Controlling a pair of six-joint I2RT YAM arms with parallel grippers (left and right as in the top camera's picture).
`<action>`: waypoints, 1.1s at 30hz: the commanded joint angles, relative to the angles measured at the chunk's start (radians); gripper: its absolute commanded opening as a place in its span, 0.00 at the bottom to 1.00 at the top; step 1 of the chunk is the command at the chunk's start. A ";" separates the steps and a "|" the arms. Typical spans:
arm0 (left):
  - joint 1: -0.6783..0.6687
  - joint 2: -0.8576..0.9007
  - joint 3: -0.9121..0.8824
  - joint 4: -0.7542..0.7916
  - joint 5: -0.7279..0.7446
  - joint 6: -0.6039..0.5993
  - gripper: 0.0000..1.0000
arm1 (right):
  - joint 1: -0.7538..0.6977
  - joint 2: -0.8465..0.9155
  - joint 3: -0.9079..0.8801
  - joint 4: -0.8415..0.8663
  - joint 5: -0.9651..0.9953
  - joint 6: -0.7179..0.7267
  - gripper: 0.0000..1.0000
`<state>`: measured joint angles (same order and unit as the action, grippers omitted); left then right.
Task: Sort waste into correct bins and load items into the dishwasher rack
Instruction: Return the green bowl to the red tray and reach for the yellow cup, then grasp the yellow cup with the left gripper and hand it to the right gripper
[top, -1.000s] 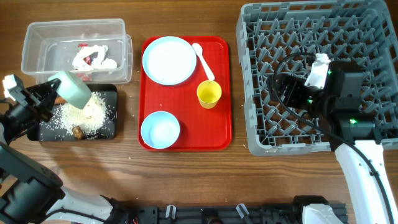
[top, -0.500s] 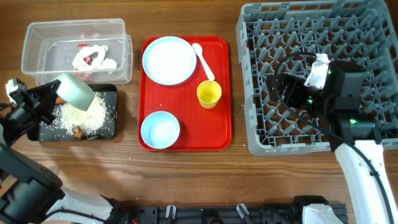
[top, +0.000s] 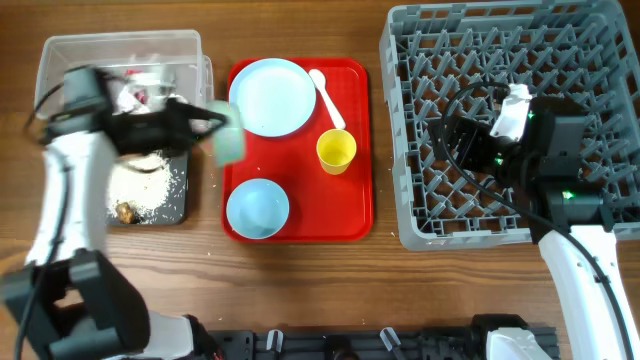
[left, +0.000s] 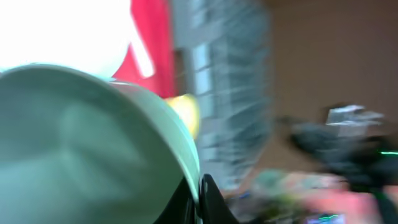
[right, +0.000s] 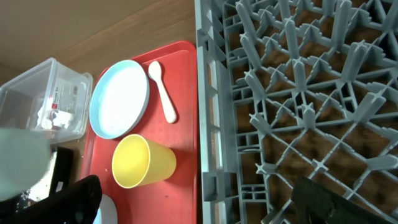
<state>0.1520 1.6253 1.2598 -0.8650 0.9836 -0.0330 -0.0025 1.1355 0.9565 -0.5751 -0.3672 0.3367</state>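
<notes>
Pale green round bowl (top: 228, 143): gone from above the shallow black rectangular tray (top: 178, 205) to the flat red serving tray's (top: 355, 150) left edge, airborne, its rim pinched by the left gripper (left: 200, 196). Right gripper (right: 199, 186): unmoved, jaws spread over the large grey lattice rack (top: 600, 60). On the red tray: one pale blue bowl (top: 258, 208), one pale blue round plate (top: 272, 96), one small yellow cup (top: 336, 151), one white plastic spoon (top: 326, 95).

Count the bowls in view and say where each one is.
2. The pale green bowl is held by the left tool above the red tray's left edge; the pale blue bowl sits in that tray's near-left corner. No others show.
</notes>
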 joint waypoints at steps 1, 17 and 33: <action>-0.253 0.000 -0.001 0.049 -0.634 -0.040 0.04 | 0.005 0.006 0.018 0.005 -0.019 0.006 1.00; -0.577 0.204 -0.002 0.129 -1.026 -0.040 0.17 | 0.005 0.006 0.018 -0.003 -0.019 0.004 1.00; -0.584 0.203 0.154 0.169 -0.700 -0.058 0.69 | 0.005 0.006 0.018 -0.002 -0.015 0.004 1.00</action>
<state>-0.4217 1.8233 1.4017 -0.6949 0.2367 -0.0853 -0.0025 1.1355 0.9565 -0.5793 -0.3668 0.3367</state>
